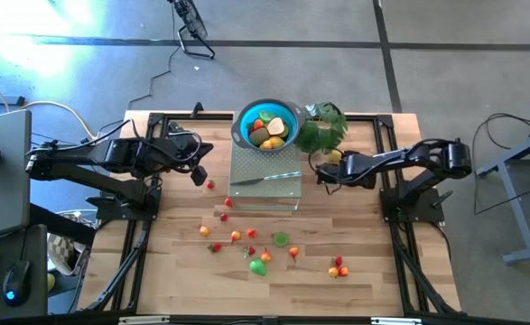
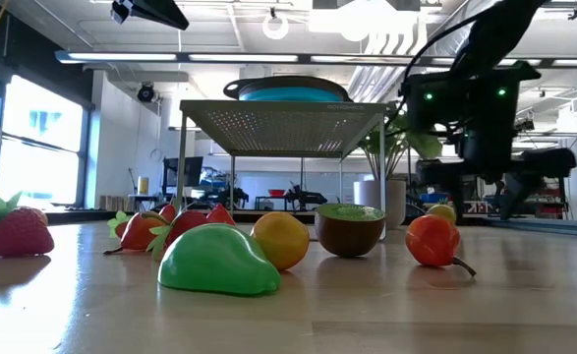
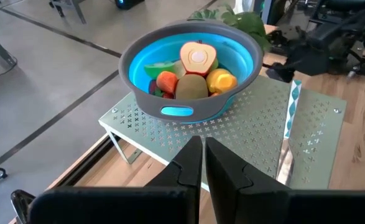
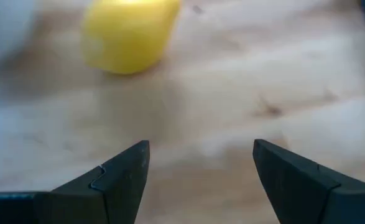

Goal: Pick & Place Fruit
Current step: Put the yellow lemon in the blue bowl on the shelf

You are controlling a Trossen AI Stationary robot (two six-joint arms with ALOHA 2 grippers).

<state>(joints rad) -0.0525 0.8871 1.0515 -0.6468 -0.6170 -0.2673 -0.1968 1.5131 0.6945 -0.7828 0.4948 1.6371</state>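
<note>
The right arm reaches in from the table's right side, its forearm stretched level toward the centre and bent down at the wrist, so the right gripper (image 1: 321,174) sits low over the wood just beside the right edge of the perforated metal rack (image 1: 265,185). Its two fingers (image 4: 117,174) stand wide apart with nothing between them. Just ahead of the fingertips lies a yellow fruit (image 4: 127,34) on the bare wood, apart from both fingers; from above it shows beside the gripper at the foot of the leafy plant (image 1: 323,126).

The left arm stretches from the table's left edge toward the centre, elbow raised, and its left gripper (image 1: 199,174) hangs above the wood just off the rack's left edge. Its fingers (image 3: 188,165) are pressed together and hold nothing. Ahead of this gripper, on the rack's far end, stands the blue bowl (image 3: 244,46) with several fruits inside: a halved red one, an orange one, a brown one, a yellow one and a green slice. A slim knife (image 3: 291,106) lies on the rack in front of the bowl.

Nearer the table's front edge than both grippers, the scattered fruit (image 1: 255,248) lies loose on the wood: small red and orange pieces, a green pear shape (image 2: 217,261), a halved brown kiwi (image 2: 350,228), a strawberry (image 2: 13,228).
</note>
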